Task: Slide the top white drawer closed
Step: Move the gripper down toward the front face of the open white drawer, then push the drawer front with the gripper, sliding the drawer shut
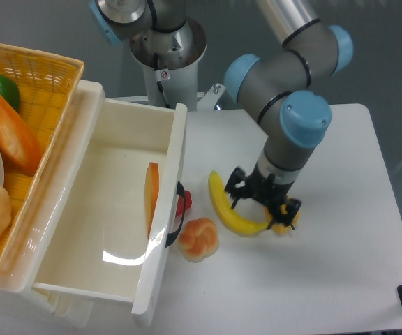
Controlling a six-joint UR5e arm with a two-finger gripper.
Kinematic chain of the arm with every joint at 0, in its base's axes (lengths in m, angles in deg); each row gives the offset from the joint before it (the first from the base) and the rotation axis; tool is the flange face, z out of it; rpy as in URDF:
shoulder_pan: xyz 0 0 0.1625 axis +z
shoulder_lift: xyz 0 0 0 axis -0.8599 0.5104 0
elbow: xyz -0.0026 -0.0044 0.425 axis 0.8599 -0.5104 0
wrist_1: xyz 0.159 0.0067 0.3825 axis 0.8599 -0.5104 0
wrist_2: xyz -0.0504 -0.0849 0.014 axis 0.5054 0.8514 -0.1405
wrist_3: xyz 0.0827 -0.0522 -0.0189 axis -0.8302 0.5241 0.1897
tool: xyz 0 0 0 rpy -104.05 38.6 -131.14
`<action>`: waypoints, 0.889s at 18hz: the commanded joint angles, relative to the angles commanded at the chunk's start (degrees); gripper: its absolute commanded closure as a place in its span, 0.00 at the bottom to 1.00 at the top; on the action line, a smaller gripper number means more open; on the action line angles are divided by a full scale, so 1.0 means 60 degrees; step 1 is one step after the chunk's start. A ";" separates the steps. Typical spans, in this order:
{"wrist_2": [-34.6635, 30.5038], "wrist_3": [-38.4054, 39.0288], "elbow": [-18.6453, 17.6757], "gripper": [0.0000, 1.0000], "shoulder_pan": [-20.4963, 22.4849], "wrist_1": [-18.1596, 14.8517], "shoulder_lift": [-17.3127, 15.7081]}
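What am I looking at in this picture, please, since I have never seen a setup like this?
This is one view from a fixed camera looking down on a white table. The grey tube with blue joints is a robot arm; at its end sits a gripper, two small fingers that pinch things. Here it hangs low over a banana and a yellow pepper, and nothing shows between its fingers. Whether the fingers are open or shut is hard to tell from this angle. On the left a white drawer stands pulled open, with its black handle facing the table; something flat and orange stands inside. In front of the drawer lie a small red thing and a bun-like piece. A yellow basket of food sits at the far left.
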 joint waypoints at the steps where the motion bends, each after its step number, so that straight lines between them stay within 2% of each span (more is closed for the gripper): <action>1: 0.0206 0.0176 0.0073 0.65 -0.0030 -0.0293 -0.0029; 4: 0.1242 0.0892 0.0409 0.80 -0.0001 -0.1143 -0.0073; 5: 0.1784 0.1214 0.0425 0.84 0.0014 -0.1218 -0.0088; 7: 0.2155 0.1524 0.0425 0.85 -0.0030 -0.1233 -0.0088; 14: 0.2376 0.1628 0.0425 0.86 -0.0074 -0.1365 -0.0161; 16: 0.2361 0.1628 0.0410 0.86 -0.0074 -0.1584 -0.0219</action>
